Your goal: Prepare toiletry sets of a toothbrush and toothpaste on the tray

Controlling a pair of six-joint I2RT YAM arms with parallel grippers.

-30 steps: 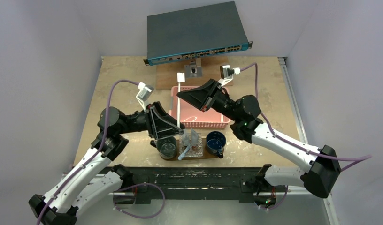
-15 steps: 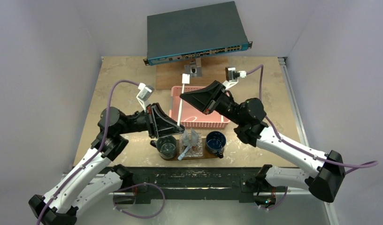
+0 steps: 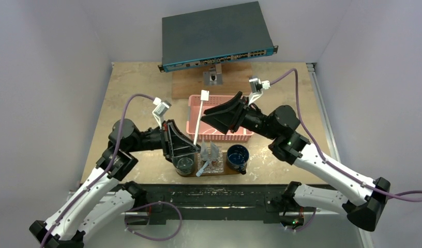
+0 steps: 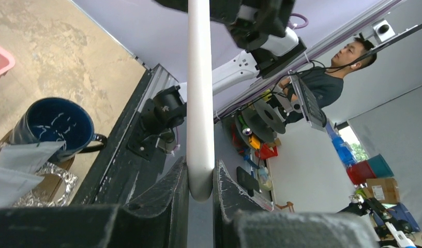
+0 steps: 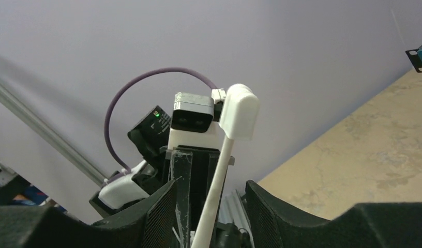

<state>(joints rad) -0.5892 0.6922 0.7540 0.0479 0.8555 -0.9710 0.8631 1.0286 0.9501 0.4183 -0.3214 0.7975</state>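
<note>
White toothbrush (image 4: pixel 200 93), base pinched in left pincer (image 4: pixel 200 174), right pincer (image 5: pixel 211 190) spread around it

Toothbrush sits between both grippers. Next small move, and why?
Probably back the right gripper away. Its jaws stand open around the toothbrush without touching it, while the left gripper is clamped on its lower end, so the left alone appears to hold it.

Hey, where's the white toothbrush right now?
In the top view the slim white toothbrush stands nearly upright near the centre. Its lower end is clamped in the left gripper, and its head shows against the left end of the pink perforated plastic basket.
</note>
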